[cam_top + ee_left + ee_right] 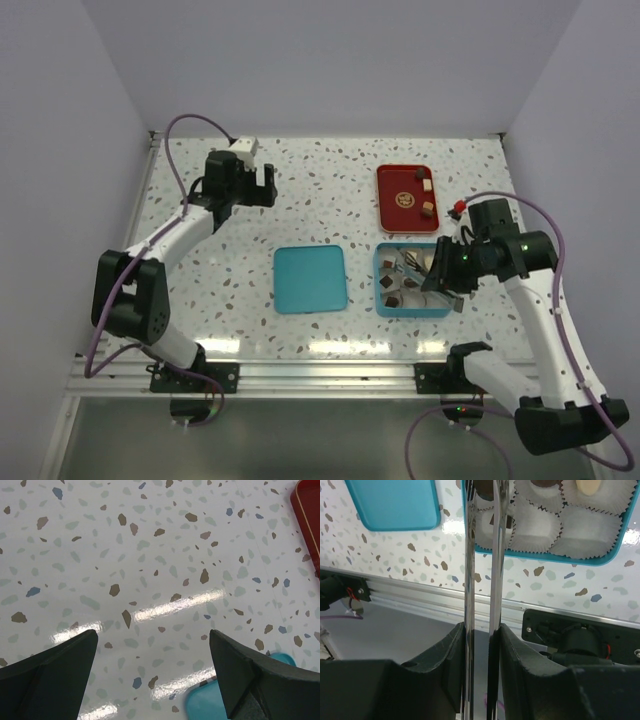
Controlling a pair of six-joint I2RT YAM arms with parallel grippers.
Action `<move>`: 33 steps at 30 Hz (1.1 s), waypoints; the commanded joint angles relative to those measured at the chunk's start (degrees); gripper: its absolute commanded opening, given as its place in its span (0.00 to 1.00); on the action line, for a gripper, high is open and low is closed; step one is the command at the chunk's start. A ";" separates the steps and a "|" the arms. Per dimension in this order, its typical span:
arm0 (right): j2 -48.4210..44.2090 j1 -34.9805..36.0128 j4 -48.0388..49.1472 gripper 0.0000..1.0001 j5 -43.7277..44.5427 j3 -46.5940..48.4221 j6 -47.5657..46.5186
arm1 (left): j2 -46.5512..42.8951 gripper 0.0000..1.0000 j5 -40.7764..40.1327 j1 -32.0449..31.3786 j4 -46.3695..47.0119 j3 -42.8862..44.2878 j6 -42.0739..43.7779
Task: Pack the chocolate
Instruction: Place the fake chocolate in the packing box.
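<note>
Speckled table (200, 300) bears teal lid (310, 278), box (410, 312), red tray (388, 222).

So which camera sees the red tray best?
The top camera: the whole red tray shows, chocolates on it. The left wrist camera catches only its edge at the right; the right wrist camera misses it.

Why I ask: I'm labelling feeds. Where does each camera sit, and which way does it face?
Top external: above and behind the bases, looking down on the table; left arm and right arm show.
Left wrist: on the left arm, facing down at the table; left jaws open at the bottom.
Right wrist: on the right arm, looking along metal tongs into the teal box; right jaws clamp them.
Shared: all three show the teal lid.
</note>
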 commanded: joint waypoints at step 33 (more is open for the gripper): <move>-6.87 4.04 -13.76 0.15 5.48 -9.94 3.17 | 2.24 1.00 2.28 -0.22 2.98 1.66 -1.42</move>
